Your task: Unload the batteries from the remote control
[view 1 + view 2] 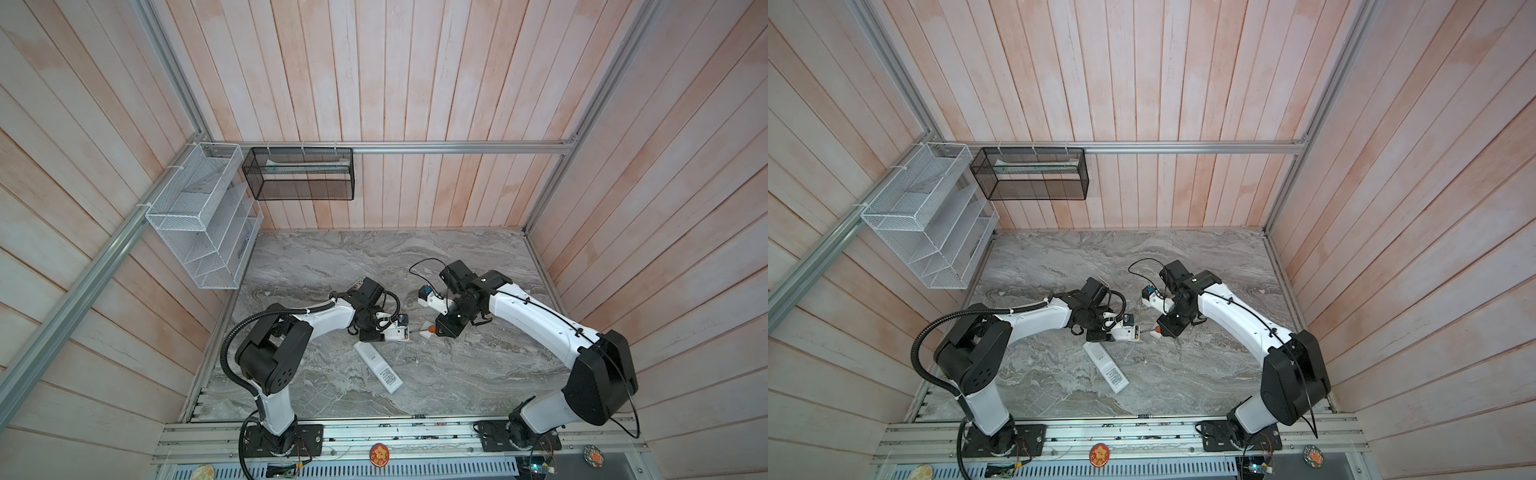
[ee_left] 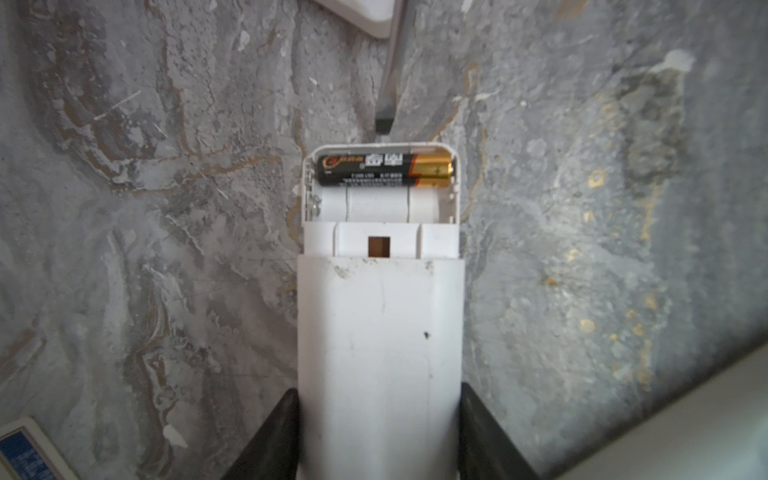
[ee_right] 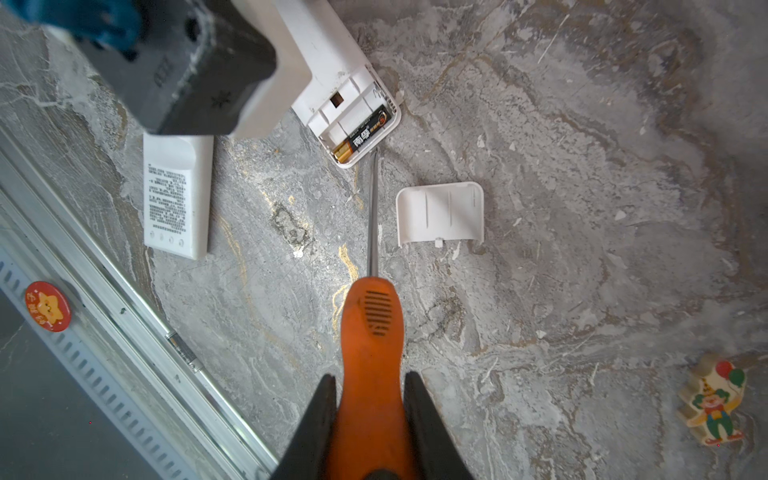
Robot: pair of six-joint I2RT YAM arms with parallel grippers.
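Slightly left of the middle in both top views, the left gripper (image 1: 381, 335) is low over the table (image 1: 478, 374), clenched on the sides of a white remote (image 2: 380, 332). The remote lies back side up and points to the right, with its compartment uncovered. Just below it in the frame a second remote (image 1: 378, 368) lies flat on the table, label up.

One battery (image 2: 384, 169) sits in the compartment, lying across the remote in the slot nearest its end. It is a slim cylinder with a black body, white characters printed on it and a golden end. The slot beside it shows only white plastic.

Further right is the screwdriver (image 3: 372, 332), its shaft pointing left. The tip seems to touch the remote's end wall next to the battery, but the views are not sharp enough to be sure. A white cover (image 3: 440, 212) lies beside the shaft. The right gripper (image 3: 370, 378) grasps the orange handle tightly.
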